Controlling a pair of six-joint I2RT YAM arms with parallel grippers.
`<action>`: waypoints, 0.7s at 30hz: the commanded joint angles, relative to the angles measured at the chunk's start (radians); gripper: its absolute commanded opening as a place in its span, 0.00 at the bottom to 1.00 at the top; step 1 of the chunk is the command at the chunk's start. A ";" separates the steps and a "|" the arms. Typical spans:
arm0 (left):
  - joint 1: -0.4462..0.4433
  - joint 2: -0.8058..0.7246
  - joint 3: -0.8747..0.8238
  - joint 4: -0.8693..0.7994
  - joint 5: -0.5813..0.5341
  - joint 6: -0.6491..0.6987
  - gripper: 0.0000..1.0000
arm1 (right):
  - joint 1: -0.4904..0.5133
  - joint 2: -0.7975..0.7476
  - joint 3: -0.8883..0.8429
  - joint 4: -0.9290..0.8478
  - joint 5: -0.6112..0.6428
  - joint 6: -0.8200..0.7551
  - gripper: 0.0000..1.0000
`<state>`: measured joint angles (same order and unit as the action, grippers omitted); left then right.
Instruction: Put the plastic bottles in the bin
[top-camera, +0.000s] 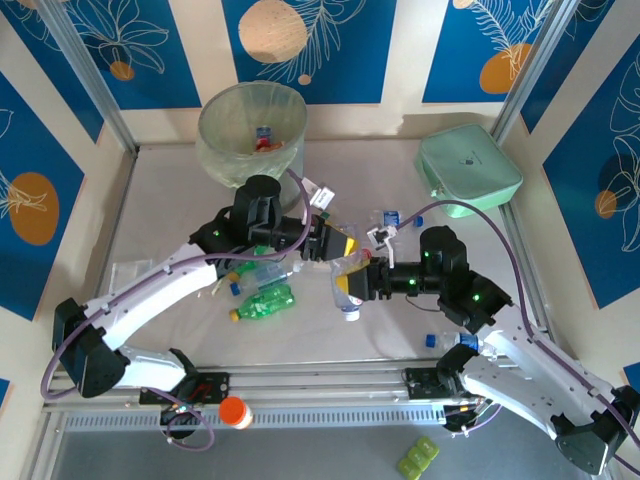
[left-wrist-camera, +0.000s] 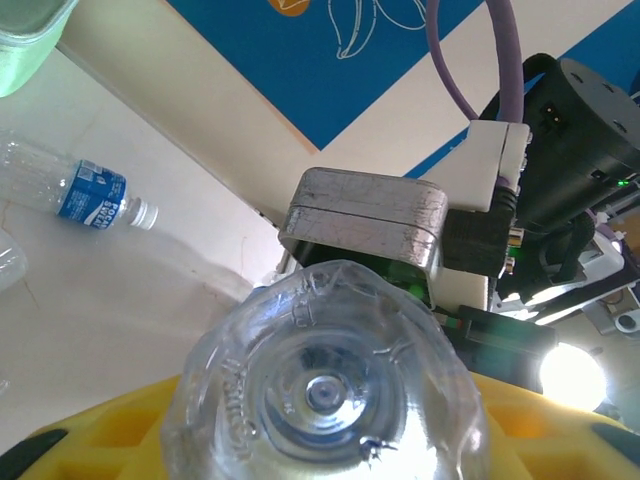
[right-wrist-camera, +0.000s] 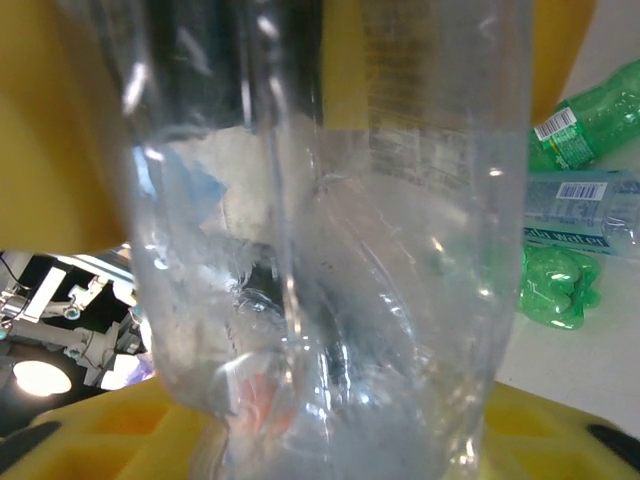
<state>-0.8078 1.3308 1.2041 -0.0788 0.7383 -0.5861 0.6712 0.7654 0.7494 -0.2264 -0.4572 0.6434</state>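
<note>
The right hand (top-camera: 355, 281) squeezes a clear bottle (top-camera: 346, 298) over the middle of the desk (top-camera: 170, 200). The left hand (top-camera: 340, 245) sits at its bottom end, gripping it. It should hold tight before the other lets go, then head to the bin (top-camera: 215, 135) at 11 o'clock.

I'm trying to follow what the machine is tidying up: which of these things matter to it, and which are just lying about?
For the job: held clear bottle, green bottle, blue-label bottle, bin.
Just lying about: mint-green case, flat clear packets.
</note>
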 joint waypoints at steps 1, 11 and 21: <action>-0.015 -0.007 0.048 0.024 0.056 0.005 0.43 | 0.001 0.008 0.046 -0.001 -0.016 -0.001 0.74; 0.118 -0.011 0.086 -0.019 -0.040 -0.060 0.41 | -0.010 -0.107 0.088 -0.129 0.091 -0.045 0.99; 0.379 0.084 0.328 -0.185 -0.235 -0.084 0.34 | -0.102 -0.186 0.128 -0.229 0.169 -0.056 0.99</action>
<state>-0.4900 1.3869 1.4559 -0.2230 0.5854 -0.6361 0.5896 0.5831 0.8604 -0.4000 -0.3302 0.6014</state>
